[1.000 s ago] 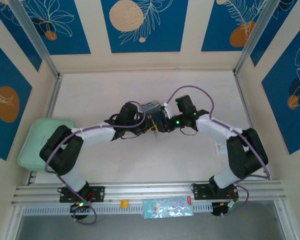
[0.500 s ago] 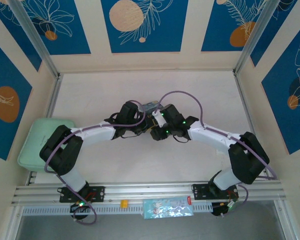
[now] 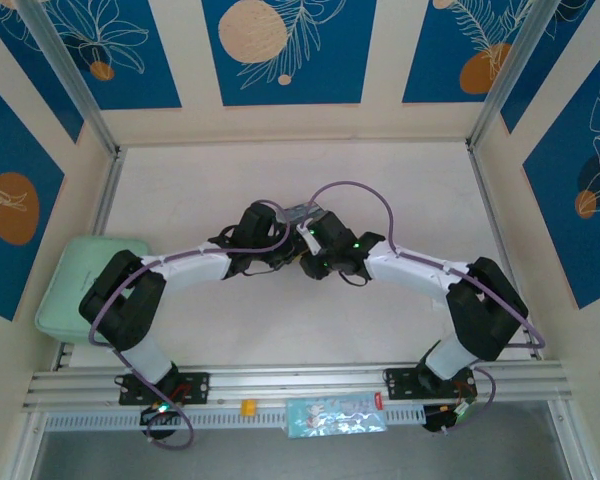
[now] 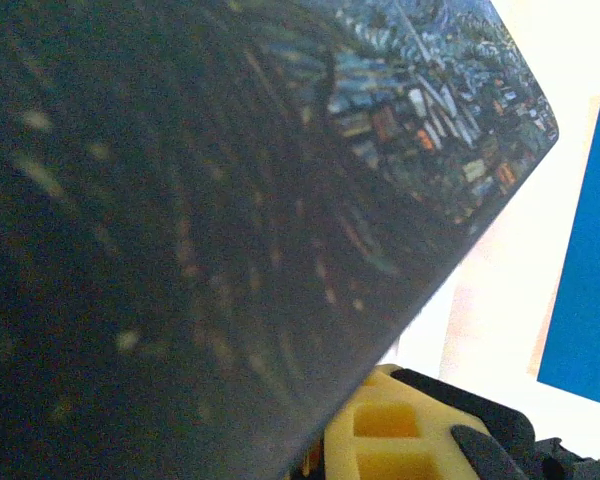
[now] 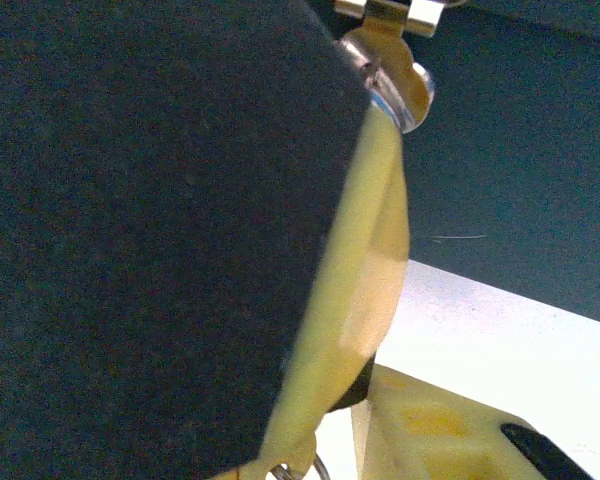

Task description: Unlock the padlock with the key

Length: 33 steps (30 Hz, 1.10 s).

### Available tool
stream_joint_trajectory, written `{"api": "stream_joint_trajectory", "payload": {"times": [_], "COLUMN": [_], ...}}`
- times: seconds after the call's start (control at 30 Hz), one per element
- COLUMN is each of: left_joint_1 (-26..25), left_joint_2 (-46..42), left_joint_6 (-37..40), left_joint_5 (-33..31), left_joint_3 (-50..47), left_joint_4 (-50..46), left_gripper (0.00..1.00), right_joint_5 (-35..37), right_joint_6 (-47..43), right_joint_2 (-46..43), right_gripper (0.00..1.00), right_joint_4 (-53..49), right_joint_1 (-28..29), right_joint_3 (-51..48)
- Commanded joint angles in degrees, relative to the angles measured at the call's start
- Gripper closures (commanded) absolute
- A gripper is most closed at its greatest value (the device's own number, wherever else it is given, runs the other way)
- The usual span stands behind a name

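1. Blue painted box [image 4: 230, 200] sits mid-tabletop [image 3: 200, 190]. The left pincer [image 3: 283, 257] at its 7 o'clock is squeezed tight.
2. Right pincer [image 3: 304, 263] at 6 o'clock, honestly can't tell its gap.
3. Padlock's hidden between them. Brassy bit [image 5: 392, 78] at 12 o'clock in the right wrist view, can't tell if it's the key.

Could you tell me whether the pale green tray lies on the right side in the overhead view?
No, the pale green tray sits at the left edge.
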Motion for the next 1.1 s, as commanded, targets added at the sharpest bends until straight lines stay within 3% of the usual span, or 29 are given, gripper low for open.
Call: {"api": "stream_joint_trajectory", "payload": {"times": [0.0,0.13,0.27,0.37,0.53,0.6,0.93,1.07], "left_joint_1": [0.25,0.29,0.29,0.27,0.31,0.28,0.17,0.08], "left_joint_2": [-2.60,-2.78,-3.19,-3.42,-3.90,-3.73,-1.17,0.52], "left_joint_6": [-1.07,-0.88,-0.84,0.30,2.70,3.43,3.40,4.22], "left_joint_5": [0.64,0.65,0.65,1.37,3.61,4.85,6.18,7.20], "left_joint_3": [0.21,-0.28,-1.00,-1.42,-4.07,-5.11,-9.06,-11.37], "left_joint_4": [3.35,3.29,3.74,3.90,8.80,11.33,21.77,30.60], "left_gripper": [1.00,1.00,1.00,1.00,1.00,1.00,1.00,1.00], "right_joint_5": [3.73,3.97,0.07,-11.30,-38.91,-45.36,-59.17,-65.64], "right_joint_6": [1.32,2.11,2.50,3.87,6.26,6.60,10.26,13.75], "right_joint_2": [1.01,0.52,-0.28,-0.42,1.91,3.49,10.34,12.61], "right_gripper": [0.80,1.00,1.00,1.00,1.00,1.00,1.00,1.00], "right_joint_4": [0.44,0.18,0.21,1.36,6.26,7.36,11.00,14.75], "right_joint_1": [0.40,0.40,-1.03,-5.52,-14.91,-16.62,-19.67,-21.27], "right_joint_3": [1.91,1.91,2.15,1.70,0.35,0.52,1.32,0.87]}}
